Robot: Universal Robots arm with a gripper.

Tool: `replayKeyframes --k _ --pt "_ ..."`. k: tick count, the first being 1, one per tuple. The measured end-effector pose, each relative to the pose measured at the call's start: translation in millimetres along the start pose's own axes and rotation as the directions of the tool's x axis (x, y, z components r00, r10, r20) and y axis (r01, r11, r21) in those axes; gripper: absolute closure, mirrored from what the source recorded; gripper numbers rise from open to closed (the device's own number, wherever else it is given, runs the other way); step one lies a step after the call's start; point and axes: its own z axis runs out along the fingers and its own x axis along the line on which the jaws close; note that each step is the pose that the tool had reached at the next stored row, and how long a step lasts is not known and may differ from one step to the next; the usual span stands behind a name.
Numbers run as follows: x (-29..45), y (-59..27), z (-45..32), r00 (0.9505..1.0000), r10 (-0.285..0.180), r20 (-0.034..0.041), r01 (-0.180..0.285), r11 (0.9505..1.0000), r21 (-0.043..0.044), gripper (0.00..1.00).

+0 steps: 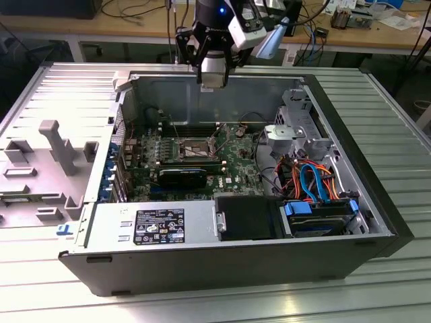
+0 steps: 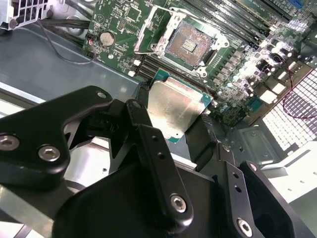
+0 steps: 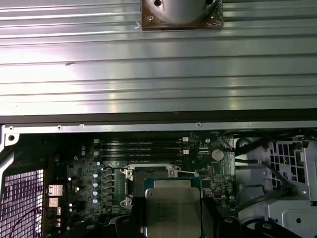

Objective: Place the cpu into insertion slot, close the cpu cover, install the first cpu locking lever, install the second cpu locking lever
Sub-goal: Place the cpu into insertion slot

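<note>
Cpu (image 2: 176,106) sits pinched by its edges between my gripper's (image 2: 173,124) two black fingers (image 2: 143,116), its silver top showing in both wrist views. I hold it well above the insertion slot (image 2: 190,44), whose dark recess lies uncovered amid the green motherboard (image 2: 119,20).

Black label (image 1: 160,227) on power supply (image 1: 202,225), its print not legible
</note>
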Motion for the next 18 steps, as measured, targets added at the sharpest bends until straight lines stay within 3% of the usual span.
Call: replayKeyframes --k 18 --pt "1.5 -6.1 4.9 1.0000 0.000 0.0000 0.000 1.0000 0.0019 0.46"
